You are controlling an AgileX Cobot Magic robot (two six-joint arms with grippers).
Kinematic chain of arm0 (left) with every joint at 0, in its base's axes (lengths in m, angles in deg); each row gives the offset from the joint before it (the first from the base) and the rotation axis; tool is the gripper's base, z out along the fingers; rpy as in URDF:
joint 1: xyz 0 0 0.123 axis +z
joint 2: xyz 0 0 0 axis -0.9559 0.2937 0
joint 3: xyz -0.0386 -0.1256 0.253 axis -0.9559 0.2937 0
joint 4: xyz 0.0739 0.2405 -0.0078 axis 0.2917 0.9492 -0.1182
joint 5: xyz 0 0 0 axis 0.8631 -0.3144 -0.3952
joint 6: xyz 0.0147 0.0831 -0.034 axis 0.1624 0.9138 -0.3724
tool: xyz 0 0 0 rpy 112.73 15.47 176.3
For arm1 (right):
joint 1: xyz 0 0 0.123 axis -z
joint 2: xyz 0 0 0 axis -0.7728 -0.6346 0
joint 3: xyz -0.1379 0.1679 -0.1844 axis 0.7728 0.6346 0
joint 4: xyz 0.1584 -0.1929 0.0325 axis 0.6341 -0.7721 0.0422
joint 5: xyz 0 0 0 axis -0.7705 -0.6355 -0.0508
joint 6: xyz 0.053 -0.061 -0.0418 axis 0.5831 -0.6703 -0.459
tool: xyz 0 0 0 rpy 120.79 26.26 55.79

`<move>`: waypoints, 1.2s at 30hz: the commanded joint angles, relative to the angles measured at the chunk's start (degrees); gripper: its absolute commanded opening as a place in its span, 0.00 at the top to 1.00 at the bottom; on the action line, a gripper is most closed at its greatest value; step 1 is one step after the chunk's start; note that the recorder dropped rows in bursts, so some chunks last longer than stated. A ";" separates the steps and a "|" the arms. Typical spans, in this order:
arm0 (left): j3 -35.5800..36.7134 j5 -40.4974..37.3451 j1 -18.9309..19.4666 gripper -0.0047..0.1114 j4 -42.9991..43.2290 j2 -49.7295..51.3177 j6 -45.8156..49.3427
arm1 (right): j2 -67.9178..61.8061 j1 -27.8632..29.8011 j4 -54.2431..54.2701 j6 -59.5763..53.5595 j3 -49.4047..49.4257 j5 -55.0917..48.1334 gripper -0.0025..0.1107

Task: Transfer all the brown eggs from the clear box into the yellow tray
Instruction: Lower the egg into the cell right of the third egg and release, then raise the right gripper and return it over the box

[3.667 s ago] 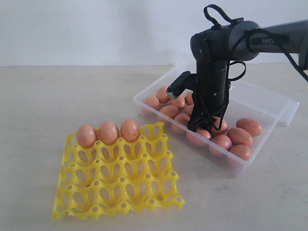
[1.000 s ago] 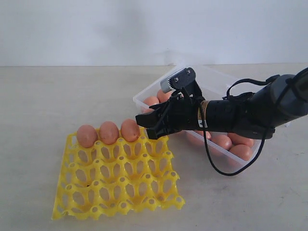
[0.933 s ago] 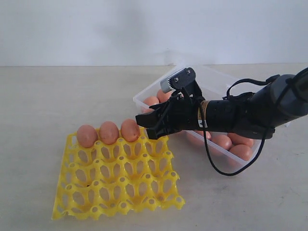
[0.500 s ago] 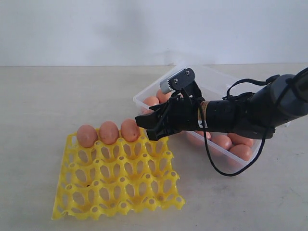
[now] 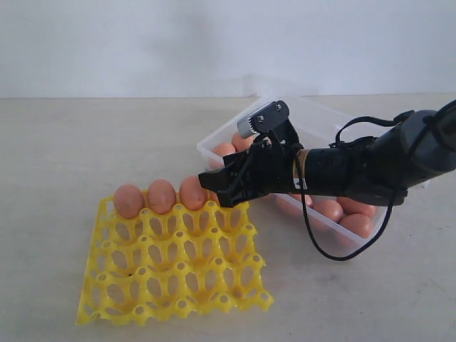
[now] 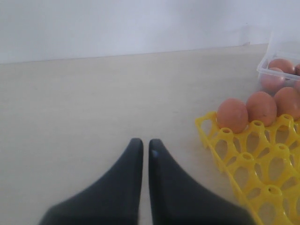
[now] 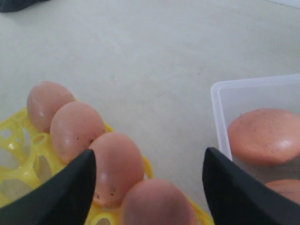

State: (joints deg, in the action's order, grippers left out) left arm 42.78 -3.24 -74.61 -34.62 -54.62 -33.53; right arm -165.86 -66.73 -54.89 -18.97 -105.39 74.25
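Observation:
The yellow tray [image 5: 174, 263] lies front left, with three brown eggs [image 5: 161, 196] along its back row. My right gripper [image 5: 214, 189] reaches across from the right to that row's fourth cup. It is open, and a fourth egg [image 7: 157, 201] rests in the cup between its fingers [image 7: 79, 183], with a gap on each side. Behind the arm, the clear box [image 5: 206, 151] holds several more eggs [image 5: 356, 224]. My left gripper [image 6: 142, 143] is shut and empty, well above the bare table to the left of the tray [image 6: 243, 159].
The right arm and its cable [image 5: 342, 253] lie across the box's front wall. A pale wall stands behind the table. The tray's front rows [image 5: 171, 285] hold no eggs.
The right gripper carried an egg from the box to the tray's back row. In the last half second its jaws spread apart, leaving the egg in the fourth cup.

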 commanded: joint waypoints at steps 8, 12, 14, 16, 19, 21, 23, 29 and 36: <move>0.21 0.24 -0.25 0.92 0.08 -0.15 0.08 | -0.01 0.21 0.89 -1.93 -0.37 2.60 0.43; 0.21 0.24 -0.25 0.92 0.08 -0.15 0.08 | 2.53 0.21 6.78 -0.14 -0.41 4.28 0.56; 0.21 0.24 -0.25 0.92 0.08 -0.15 0.08 | 5.89 0.30 7.20 1.12 -0.41 0.47 0.77; 0.21 0.24 -0.25 0.92 0.08 -0.15 0.08 | 9.26 0.30 6.22 1.18 -1.36 -5.75 0.98; 0.21 0.24 -0.25 0.92 0.08 -0.15 0.08 | 13.67 0.30 -0.12 5.37 -4.63 -26.69 0.97; 0.21 0.24 -0.25 0.92 0.08 -0.15 0.08 | 14.62 0.30 -2.54 7.57 -8.65 -46.27 0.97; 0.21 0.24 -0.25 0.92 0.08 -0.15 0.08 | 13.84 0.30 -1.93 2.05 -13.66 -63.70 0.97; 0.21 0.24 -0.25 0.92 0.08 -0.15 0.08 | 7.78 0.30 23.84 -40.64 -30.50 -95.08 0.97; 0.21 0.24 -0.25 0.92 0.08 -0.15 0.08 | -0.02 0.30 34.14 -52.18 -45.38 -106.86 0.97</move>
State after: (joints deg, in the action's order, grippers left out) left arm 42.78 -3.24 -74.61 -34.62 -54.62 -33.53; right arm -163.61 -66.61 -22.88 -66.33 -146.50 -29.64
